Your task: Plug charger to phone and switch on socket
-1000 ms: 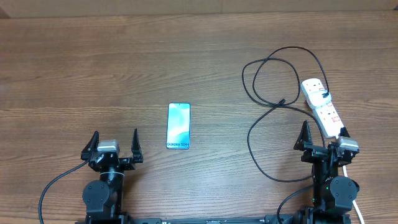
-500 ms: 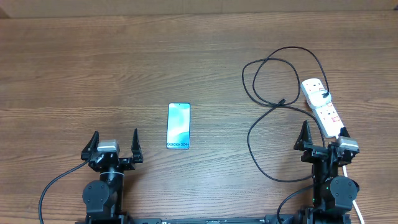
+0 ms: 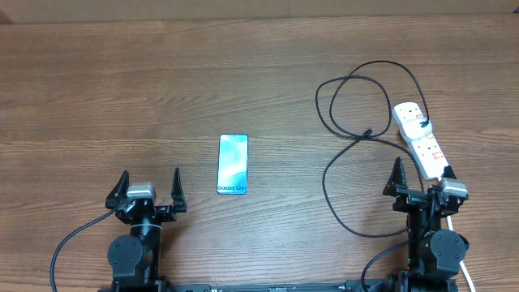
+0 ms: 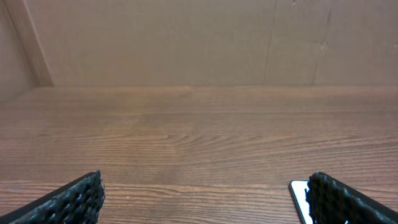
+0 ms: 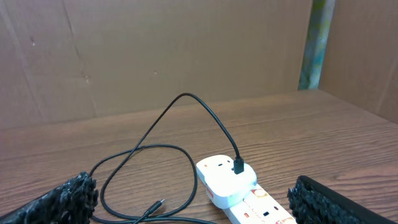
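Bright, even light; sharp frames

The left arm (image 3: 132,253) and right arm (image 3: 439,247) are black, with round joint housings. The left gripper (image 3: 150,177) and right gripper (image 3: 422,169) each carry two pointed black fingers (image 4: 74,200) with knobbly pads and a grey block (image 3: 140,191) between. A black cable (image 3: 55,258) loops off the left arm.

White charger (image 5: 238,165), red-marked white socket (image 3: 420,139), pale-blue-screened phone (image 3: 233,165), brown wood-grain table (image 3: 122,97)

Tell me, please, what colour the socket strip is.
The socket is white with small red details, seen best in the right wrist view.
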